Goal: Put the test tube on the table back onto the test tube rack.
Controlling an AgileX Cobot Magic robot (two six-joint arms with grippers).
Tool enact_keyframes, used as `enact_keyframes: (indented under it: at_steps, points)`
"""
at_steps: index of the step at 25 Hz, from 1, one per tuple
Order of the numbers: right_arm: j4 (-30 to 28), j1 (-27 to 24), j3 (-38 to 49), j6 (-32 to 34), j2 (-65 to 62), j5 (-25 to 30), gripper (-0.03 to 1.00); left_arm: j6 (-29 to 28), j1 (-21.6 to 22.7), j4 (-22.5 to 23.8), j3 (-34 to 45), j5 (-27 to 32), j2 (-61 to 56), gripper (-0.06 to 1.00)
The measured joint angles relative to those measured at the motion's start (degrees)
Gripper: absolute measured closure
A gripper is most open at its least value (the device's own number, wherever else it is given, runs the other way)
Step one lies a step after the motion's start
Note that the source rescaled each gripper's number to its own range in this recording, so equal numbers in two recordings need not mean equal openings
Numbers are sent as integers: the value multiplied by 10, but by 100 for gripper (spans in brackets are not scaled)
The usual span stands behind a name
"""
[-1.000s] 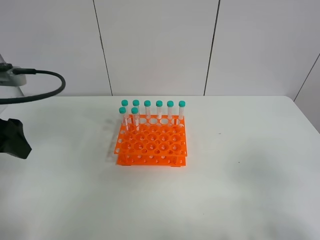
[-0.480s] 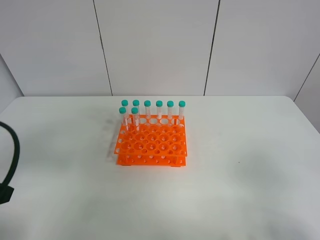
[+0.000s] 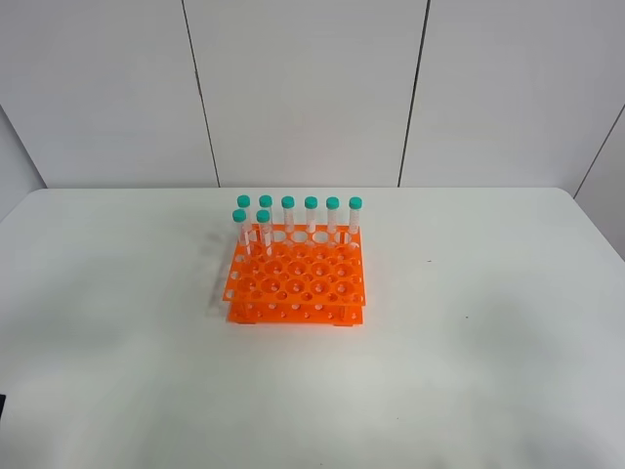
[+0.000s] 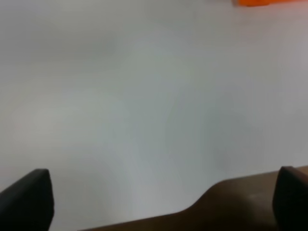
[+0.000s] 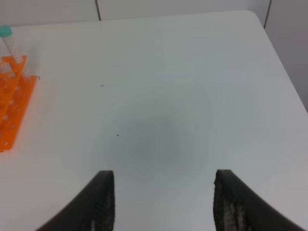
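The orange test tube rack (image 3: 296, 277) stands in the middle of the white table (image 3: 488, 322). Several teal-capped test tubes (image 3: 311, 215) stand upright in its back rows. No test tube lies on the table in any view. Neither gripper shows in the exterior high view. My left gripper (image 4: 161, 197) is open over bare table, far from the rack, of which only an orange sliver (image 4: 262, 2) shows. My right gripper (image 5: 164, 192) is open with nothing between its fingers; the rack (image 5: 12, 106) and one tube (image 5: 9, 45) sit off to its side.
White wall panels rise behind the table. In the left wrist view the table's edge runs between the fingers (image 4: 29, 197), with a brown surface (image 4: 240, 202) beyond it. The table's rounded far corner (image 5: 250, 14) shows in the right wrist view.
The left arm and its black cable have drawn back out of the exterior high view past the left edge. The rack and tubes have not moved.
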Motion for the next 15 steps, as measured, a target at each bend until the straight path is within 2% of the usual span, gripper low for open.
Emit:
enact_keyframes:
  at_steps: [15]
  points:
    - [0,0,0,0,0,0,22,4,0,1,1,-5,-199,-6]
